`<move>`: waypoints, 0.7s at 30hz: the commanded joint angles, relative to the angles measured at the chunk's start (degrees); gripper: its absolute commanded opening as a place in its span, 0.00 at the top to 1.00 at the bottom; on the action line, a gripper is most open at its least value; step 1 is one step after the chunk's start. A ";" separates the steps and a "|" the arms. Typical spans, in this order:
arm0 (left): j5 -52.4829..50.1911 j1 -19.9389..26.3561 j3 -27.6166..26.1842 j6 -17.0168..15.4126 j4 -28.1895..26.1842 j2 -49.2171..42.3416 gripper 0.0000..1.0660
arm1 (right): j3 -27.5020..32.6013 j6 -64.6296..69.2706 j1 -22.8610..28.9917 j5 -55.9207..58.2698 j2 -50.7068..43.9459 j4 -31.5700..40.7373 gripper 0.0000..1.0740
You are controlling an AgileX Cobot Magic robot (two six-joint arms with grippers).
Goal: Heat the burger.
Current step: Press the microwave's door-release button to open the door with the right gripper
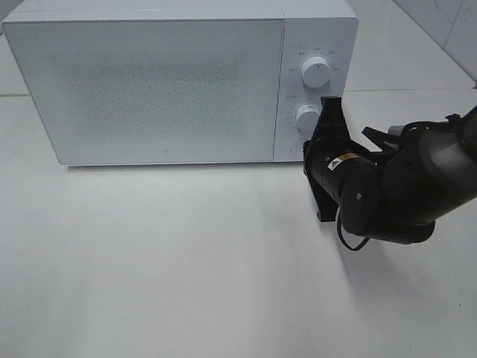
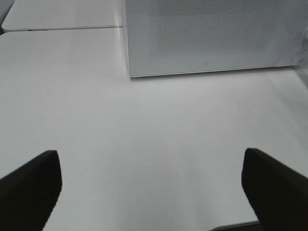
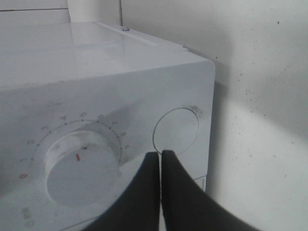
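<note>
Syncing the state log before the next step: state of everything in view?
microwave door: shut, inside hidden
round button: pressed or not, cannot tell
lower knob: setting unreadable
right tool: shut, empty, tips by the round button's rim
left tool: open, empty

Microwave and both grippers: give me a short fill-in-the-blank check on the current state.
1. The microwave door is ___.
2. Its panel has ___ dials.
3. The right gripper, fingers ___, has its tips by the round button.
4. The left gripper is ___ above the table.
Missing words: closed; two; shut; open.
</note>
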 commanded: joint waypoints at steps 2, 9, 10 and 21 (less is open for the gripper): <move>-0.63 0.11 0.11 -0.34 -0.11 -1.09 0.12 | -1.95 -0.97 -0.97 2.23 1.60 -0.86 1.00; -0.63 0.11 0.11 -0.34 -0.11 -1.09 0.12 | -4.53 -0.80 -1.60 3.44 3.04 -1.03 1.00; -0.63 0.11 0.11 -0.34 -0.11 -1.09 0.12 | -4.53 -0.80 -1.60 3.44 3.04 -1.03 1.00; -0.63 0.11 0.11 -0.34 -0.11 -1.09 0.12 | -7.33 -1.38 -1.60 3.09 6.42 0.69 1.00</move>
